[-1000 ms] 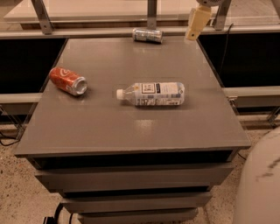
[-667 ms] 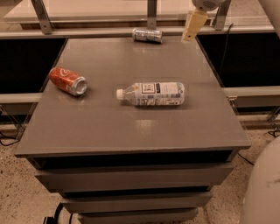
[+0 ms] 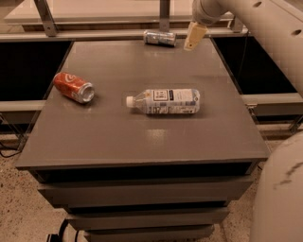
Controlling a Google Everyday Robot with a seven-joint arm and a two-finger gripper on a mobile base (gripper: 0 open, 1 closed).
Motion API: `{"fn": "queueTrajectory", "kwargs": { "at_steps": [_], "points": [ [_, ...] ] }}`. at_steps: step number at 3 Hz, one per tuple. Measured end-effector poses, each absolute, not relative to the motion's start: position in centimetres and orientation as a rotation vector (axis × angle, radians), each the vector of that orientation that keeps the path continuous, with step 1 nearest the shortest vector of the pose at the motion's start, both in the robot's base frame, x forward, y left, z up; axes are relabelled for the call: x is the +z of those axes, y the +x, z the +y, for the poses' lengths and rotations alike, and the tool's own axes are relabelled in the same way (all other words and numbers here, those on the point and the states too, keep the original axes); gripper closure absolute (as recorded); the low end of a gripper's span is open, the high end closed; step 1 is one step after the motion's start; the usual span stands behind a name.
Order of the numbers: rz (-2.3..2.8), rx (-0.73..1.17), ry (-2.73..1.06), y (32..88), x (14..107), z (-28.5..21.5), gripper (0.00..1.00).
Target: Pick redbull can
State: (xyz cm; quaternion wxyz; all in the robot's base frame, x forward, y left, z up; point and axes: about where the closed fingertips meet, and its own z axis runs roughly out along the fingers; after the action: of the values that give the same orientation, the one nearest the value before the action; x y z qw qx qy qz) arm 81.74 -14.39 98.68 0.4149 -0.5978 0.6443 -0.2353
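Note:
The redbull can [image 3: 159,38] is slim and silvery with dark blue patches. It lies on its side at the far edge of the grey table [image 3: 142,137], near the middle. My gripper [image 3: 194,36] hangs from the arm at the top right, just to the right of the can and well above the tabletop, apart from the can. It holds nothing that I can see.
An orange-red soda can [image 3: 73,87] lies on its side at the table's left. A clear plastic bottle with a white cap [image 3: 164,101] lies on its side at the centre. Metal rails and posts [image 3: 164,12] run behind the far edge. The robot's white body [image 3: 279,198] fills the lower right.
My gripper has moved left and slightly down, closer to the redbull can. The cans and the bottle have not moved.

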Motion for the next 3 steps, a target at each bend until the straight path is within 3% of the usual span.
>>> {"fn": "queueTrajectory", "kwargs": {
  "at_steps": [3],
  "points": [
    [1.534,-0.670,-1.463,84.4,97.4,-12.7,0.00]
  ]
}}
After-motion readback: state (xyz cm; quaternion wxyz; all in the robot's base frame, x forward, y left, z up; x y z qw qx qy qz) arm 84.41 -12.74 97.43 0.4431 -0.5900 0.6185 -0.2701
